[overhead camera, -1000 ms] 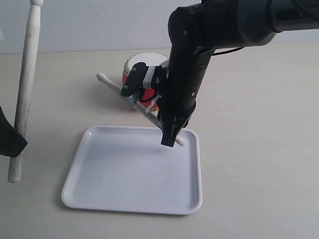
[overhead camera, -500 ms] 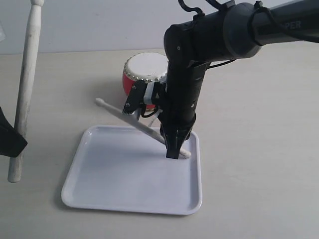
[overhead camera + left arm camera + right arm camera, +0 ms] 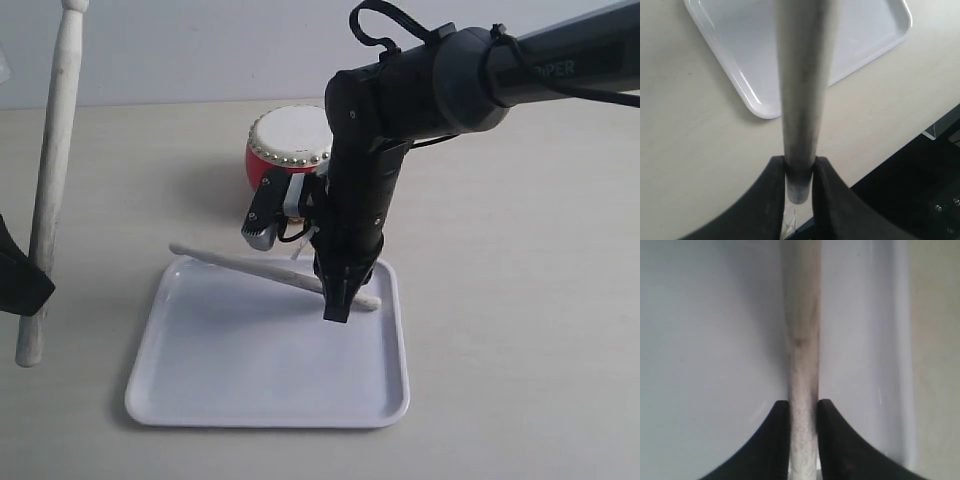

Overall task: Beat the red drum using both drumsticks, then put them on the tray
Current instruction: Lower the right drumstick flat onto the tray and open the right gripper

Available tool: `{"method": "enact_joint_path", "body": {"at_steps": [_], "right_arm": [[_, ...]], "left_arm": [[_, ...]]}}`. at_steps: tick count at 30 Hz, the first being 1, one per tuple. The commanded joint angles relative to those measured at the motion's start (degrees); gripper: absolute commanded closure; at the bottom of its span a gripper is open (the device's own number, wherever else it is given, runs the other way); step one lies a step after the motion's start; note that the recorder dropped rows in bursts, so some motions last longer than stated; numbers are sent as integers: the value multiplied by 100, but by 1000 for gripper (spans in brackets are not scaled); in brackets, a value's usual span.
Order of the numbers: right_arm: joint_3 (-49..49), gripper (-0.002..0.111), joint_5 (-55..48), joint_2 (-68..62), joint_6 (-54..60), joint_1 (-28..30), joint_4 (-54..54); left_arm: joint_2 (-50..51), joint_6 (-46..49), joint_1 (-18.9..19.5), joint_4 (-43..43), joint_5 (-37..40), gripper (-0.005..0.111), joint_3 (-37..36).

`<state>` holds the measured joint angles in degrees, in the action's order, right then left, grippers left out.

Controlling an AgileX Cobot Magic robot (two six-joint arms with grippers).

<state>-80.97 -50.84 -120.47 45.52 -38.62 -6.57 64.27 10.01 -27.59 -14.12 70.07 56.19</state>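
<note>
The red drum (image 3: 285,150) with its white skin stands behind the white tray (image 3: 240,385), partly hidden by the right arm. My right gripper (image 3: 340,300) is shut on one drumstick (image 3: 250,267), which lies low across the tray's far edge; its tip reaches past the tray's left corner. In the right wrist view that drumstick (image 3: 802,340) runs between the fingers over the tray (image 3: 705,340). My left gripper (image 3: 800,172) is shut on the other drumstick (image 3: 52,170), held upright at the far left. The left wrist view shows this stick (image 3: 802,75) above the tray's corner (image 3: 755,102).
Pale tabletop (image 3: 520,330) surrounds the tray. The table's edge and a dark area below it (image 3: 920,190) show in the left wrist view. The right arm (image 3: 400,110) stretches over the drum from the upper right.
The right gripper has lowered its drumstick from in front of the drum down toward the tray, and the stick now lies flatter. The tray shifted slightly. The left drumstick has not moved.
</note>
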Motion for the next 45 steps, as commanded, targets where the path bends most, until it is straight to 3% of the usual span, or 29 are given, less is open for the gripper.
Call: {"method": "enact_joint_path", "body": {"at_steps": [1,19,24,31,39,45], "right_arm": [[6,108,71,-27,42,0,-54],[6,108,329,-39,127,0,-27],[6,99,53,-39,211,0,-16],[6,98,-50,-39,279,0,4],[6,70,-141,-39,158,0,4],[6,68,-374,60,-525,0,-122]], "left_arm": [[-54,20,23,-25,-11,107,-14],[-54,20,23,-166,-11,107,-14],[-54,20,23,-165,-11,107,-14],[-54,20,23,-165,-11,107,-14],[-54,20,23,-165,-11,107,-14],[-54,35,23,-194,-11,107,-14]]}}
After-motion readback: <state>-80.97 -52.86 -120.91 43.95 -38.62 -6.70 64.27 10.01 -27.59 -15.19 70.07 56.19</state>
